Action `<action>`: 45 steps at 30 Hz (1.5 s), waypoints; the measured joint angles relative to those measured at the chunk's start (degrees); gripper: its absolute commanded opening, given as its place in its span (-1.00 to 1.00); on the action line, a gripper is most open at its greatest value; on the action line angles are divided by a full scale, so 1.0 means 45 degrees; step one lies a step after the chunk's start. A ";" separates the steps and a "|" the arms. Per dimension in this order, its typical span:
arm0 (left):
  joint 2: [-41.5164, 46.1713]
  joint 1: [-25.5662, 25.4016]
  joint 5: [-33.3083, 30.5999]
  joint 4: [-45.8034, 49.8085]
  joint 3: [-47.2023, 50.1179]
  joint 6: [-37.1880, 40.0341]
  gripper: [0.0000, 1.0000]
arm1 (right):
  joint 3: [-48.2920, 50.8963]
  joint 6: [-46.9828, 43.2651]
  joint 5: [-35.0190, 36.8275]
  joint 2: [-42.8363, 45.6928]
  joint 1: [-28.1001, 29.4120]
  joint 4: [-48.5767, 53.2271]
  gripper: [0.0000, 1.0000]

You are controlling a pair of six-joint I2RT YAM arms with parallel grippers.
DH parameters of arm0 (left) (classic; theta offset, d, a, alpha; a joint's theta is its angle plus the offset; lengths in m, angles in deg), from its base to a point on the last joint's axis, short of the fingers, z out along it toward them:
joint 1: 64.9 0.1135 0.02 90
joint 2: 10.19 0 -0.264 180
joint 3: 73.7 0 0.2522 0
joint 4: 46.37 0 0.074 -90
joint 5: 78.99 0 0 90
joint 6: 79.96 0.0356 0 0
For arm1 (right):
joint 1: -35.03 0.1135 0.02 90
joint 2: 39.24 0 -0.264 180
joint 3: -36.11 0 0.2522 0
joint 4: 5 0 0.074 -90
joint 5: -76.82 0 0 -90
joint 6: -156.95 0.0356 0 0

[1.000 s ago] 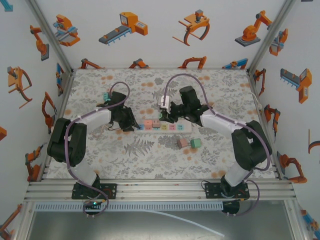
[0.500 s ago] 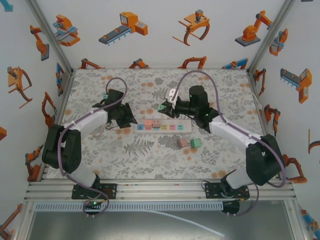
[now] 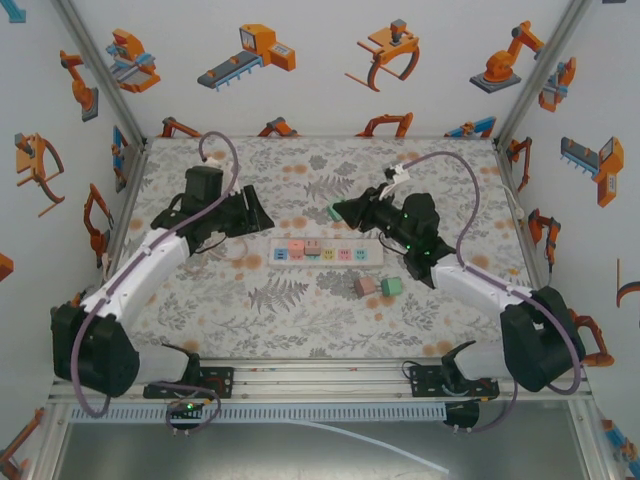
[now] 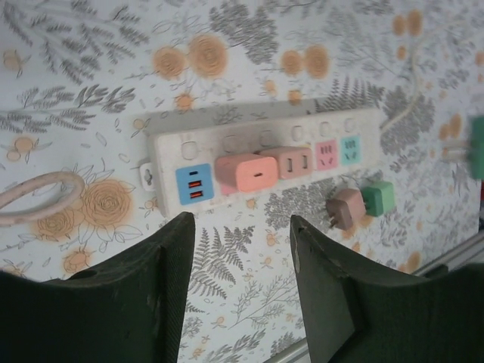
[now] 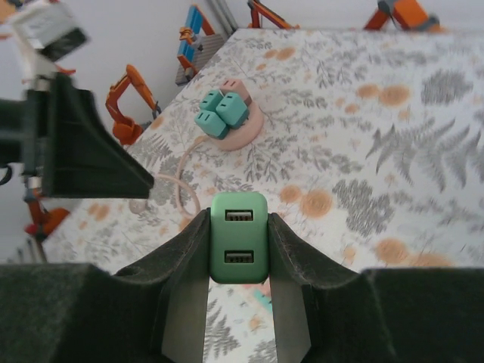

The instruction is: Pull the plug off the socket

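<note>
Black joint housings and white link covers are being shown on the left arm (image 3: 150,265) and the right arm (image 3: 470,285). A purple cable (image 3: 445,155) is being looped along each. Matte black, wedge-shaped fingers (image 4: 162,295) are being carried.

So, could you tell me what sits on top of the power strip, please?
Two plugs sit on the power strip: a salmon plug and a pink USB plug. The sockets under them are hidden.
</note>
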 measured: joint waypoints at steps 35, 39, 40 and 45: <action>0.3750 -0.2715 0.5727 0.1831 0.2259 1.3818 0.94 | -0.0602 -0.0277 -0.2166 -0.3366 0.1224 0.7650 -0.67; 0.3317 -0.2754 0.5722 0.1841 0.2317 1.4037 0.94 | -0.0845 -0.0379 -0.1923 -0.3424 0.1234 0.7956 -0.37; 0.3269 -0.2754 0.5722 0.1841 0.2322 1.4081 0.94 | -0.0869 -0.0403 -0.1836 -0.3424 0.1239 0.8004 -0.33; 0.3152 -0.2764 0.5722 0.1841 0.2322 1.4163 0.94 | -0.1049 -0.0466 -0.1462 -0.3424 0.1248 0.8364 -0.19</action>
